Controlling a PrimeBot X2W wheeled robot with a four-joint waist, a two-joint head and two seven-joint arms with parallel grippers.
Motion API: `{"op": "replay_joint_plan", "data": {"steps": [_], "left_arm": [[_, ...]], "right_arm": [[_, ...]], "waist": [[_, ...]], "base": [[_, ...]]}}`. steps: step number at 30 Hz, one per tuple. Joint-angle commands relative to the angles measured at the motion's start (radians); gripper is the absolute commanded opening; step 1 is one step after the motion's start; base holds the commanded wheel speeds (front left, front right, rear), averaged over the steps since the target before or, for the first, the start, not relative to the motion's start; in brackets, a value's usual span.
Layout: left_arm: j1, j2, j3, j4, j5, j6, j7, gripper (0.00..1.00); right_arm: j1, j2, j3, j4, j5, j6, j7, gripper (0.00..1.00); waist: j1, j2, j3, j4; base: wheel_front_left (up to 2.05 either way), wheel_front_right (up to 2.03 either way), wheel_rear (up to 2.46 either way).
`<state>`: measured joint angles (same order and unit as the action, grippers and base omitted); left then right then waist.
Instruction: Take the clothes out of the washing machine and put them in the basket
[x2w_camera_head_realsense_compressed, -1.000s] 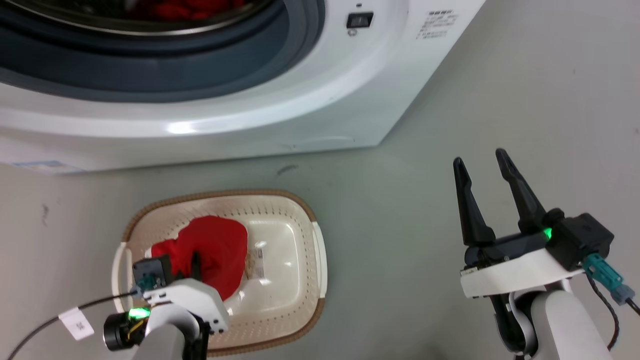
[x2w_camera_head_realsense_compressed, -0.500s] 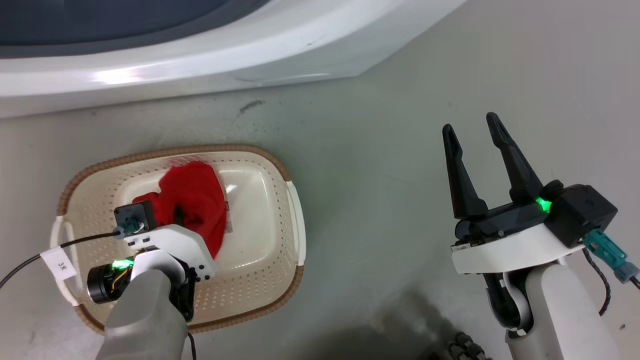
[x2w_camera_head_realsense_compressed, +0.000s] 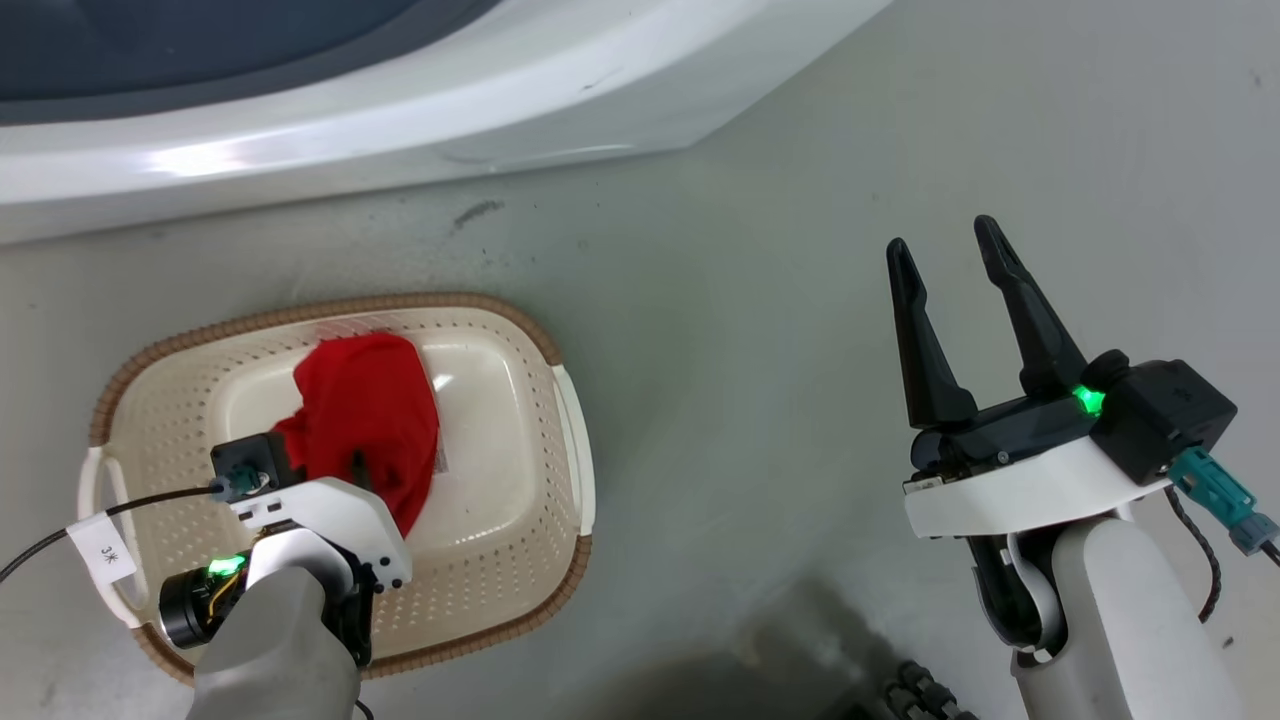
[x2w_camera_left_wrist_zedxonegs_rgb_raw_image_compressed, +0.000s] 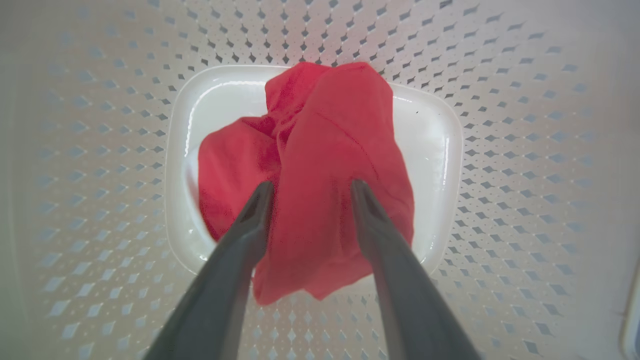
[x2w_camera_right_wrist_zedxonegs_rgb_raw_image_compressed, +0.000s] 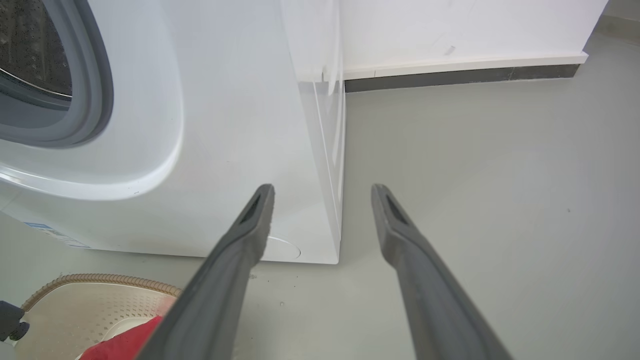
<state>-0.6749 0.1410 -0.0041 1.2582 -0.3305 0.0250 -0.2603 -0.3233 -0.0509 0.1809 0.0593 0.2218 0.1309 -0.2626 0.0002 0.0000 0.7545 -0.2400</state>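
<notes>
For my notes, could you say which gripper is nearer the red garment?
Left. The left gripper is open directly over the red garment inside the basket; the right gripper hangs over floor, apart.

Looking steeply down from the head at the floor (x2w_camera_head_realsense_compressed: 760, 300), basket (x2w_camera_head_realsense_compressed: 300, 308) lower left, washing machine (x2w_camera_head_realsense_compressed: 400, 110) along the top. Peering close from the left wrist straight into that basket. Facing low from the right wrist toward the machine, catching the basket's rim lower left.
</notes>
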Motion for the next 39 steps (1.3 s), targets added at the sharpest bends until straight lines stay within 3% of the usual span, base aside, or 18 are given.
{"op": "replay_joint_plan", "data": {"steps": [1, 10, 27, 39], "left_arm": [[0.02, -0.003, -0.002, -0.005, -0.002, -0.007, -0.007, 1.0], [0.13, -0.043, -0.003, -0.133, 0.018, -0.017, -0.005, 1.0], [0.364, -0.091, 0.007, -0.576, 0.078, -0.021, -0.005, 1.0], [0.334, -0.091, -0.057, -0.774, 0.128, 0.009, -0.005, 1.0]], "right_arm": [[0.004, 0.001, -0.004, 0.006, -0.004, 0.0, -0.003, 1.0], [0.069, 0.001, -0.041, 0.04, -0.042, 0.0, -0.003, 1.0], [0.222, 0.001, -0.124, 0.049, -0.106, 0.0, 0.006, 1.0], [0.265, 0.001, -0.153, -0.001, -0.111, 0.0, 0.038, 1.0]], "waist": [[-0.0002, 0.0, -0.045, 0.013], [-0.0002, 0.0, -0.25, 0.067], [-0.0002, 0.0, -0.527, 0.146], [-0.0002, 0.0, -0.563, 0.172]], "base": [[0.0, 0.0, 0.0], [0.0, 0.0, 0.0], [0.0, 0.0, 0.0], [0.0, 0.0, 0.0]]}}
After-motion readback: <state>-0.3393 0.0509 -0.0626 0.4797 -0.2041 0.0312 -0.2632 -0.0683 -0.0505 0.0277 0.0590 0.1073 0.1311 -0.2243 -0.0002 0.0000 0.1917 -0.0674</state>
